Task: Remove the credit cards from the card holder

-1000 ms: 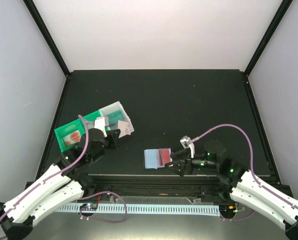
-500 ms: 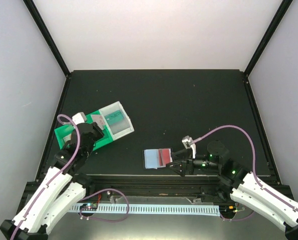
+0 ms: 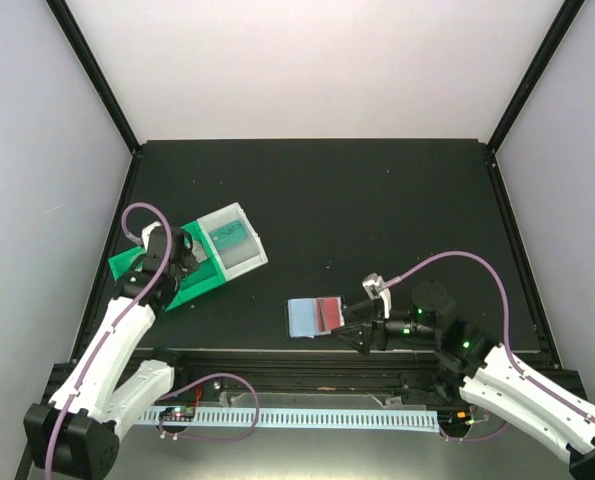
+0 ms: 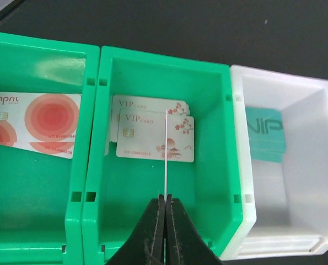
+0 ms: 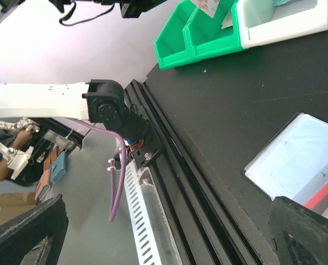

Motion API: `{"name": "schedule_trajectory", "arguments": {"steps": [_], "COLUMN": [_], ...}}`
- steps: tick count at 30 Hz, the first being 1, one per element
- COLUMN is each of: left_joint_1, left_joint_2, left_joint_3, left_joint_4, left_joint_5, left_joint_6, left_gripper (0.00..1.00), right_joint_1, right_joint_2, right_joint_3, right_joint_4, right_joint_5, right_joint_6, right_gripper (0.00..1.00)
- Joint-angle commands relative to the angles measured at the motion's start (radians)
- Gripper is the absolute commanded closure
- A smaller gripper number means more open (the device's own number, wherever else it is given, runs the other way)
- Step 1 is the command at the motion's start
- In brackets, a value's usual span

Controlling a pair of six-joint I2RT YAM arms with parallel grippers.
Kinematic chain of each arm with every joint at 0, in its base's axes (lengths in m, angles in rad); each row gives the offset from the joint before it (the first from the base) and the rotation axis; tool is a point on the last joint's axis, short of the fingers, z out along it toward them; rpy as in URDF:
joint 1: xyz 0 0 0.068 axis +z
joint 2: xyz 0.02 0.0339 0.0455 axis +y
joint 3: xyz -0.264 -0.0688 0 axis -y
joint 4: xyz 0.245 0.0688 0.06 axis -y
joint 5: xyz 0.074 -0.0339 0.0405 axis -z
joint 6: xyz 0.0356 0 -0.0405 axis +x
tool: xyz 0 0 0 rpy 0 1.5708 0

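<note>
Left fingers (image 4: 165, 221) pinched shut on a thin card (image 4: 166, 149), seen edge-on, over the green tray (image 4: 92, 182) compartment next to the white bin (image 4: 318, 182). Two VIP cards (image 4: 152, 138) lie flat in that compartment. Red-circle cards (image 4: 34, 124) are in the other one, and a teal card (image 4: 265, 138) in the bin. Holder (image 3: 302, 318) lies flat on bench (image 3: 377, 200) near the front edge, red card (image 3: 328, 312) at its right half. Right fingers (image 3: 352, 332) spread wide, empty, just right of holder.

Green tray (image 4: 92, 165), white bin (image 4: 318, 182), teal card (image 4: 265, 135), whitish red-circled cards (image 4: 34, 124), whitish blossom-print cards (image 4: 152, 141), pale-blue holder (image 3: 299, 320), black table (image 3: 377, 220).
</note>
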Motion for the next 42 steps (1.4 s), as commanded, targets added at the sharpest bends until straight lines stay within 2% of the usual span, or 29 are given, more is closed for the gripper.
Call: {"name": "schedule_trajectory", "arguments": {"steps": [1,10,20,42], "left_joint_1": [0.047,0.083,0.134,0.165], "left_joint_2": [0.064,0.196,0.348,0.444], "left_joint_3": [0.084,0.187,0.216,0.218], "left_joint_4": [-0.057,-0.15,-0.178,-0.077], "left_joint_5": [0.102,0.199,0.319,0.319], "left_joint_6": [0.133,0.271,0.319,0.32], "left_gripper": [0.98,0.98,0.98,0.98], "right_joint_1": [0.003,0.003,0.003,0.004], "right_joint_2": [-0.011,-0.002,0.014,-0.017], "right_joint_3": [0.002,0.006,0.008,0.001], "right_joint_4": [-0.014,-0.014,-0.017,-0.068], "right_joint_5": [0.012,0.002,-0.014,0.037], "right_joint_6": [-0.033,-0.055,-0.058,-0.059], "right_gripper": [0.0,0.0,0.0,0.0]}}
